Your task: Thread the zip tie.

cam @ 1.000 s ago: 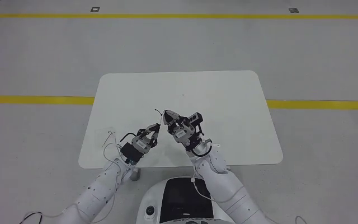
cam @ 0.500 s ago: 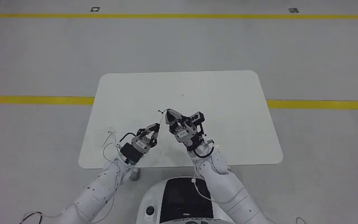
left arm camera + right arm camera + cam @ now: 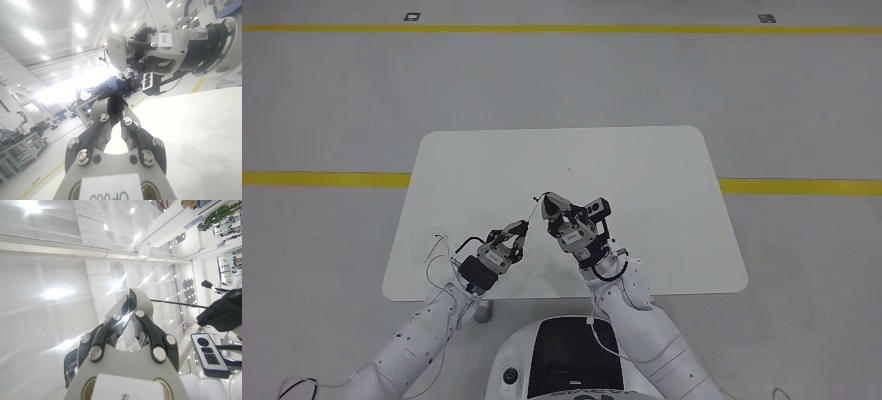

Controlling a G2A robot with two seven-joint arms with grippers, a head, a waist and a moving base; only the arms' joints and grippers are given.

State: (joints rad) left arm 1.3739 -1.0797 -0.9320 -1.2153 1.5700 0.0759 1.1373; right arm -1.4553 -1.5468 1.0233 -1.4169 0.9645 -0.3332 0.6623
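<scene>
Left claw: tips pressed together, pinching one end of the tie. Right claw: tips also pressed together. The tie comes out from behind them and runs toward the left claw, so I read it as nipped there too, though a finger hides the contact itself. The tie spans the gap between the two claws as one thin dark strand, mostly straight with a small hook near the right claw. It is held in the air over the near part of the table and does not touch the top. It is too small to tell which end is which, or whether the threading has begun. Risks, as I judge them: you have very little strand in either pinch, so any pull apart could drag it out of one claw and drop it on the table or past the near edge. If you push the claws together, the strand will likely bow sideways and carry its end off line. If you twist a wrist, the flat strand may roll in the pads. The claws sit close, so mind the fingers don't knock. Make small moves.
</scene>
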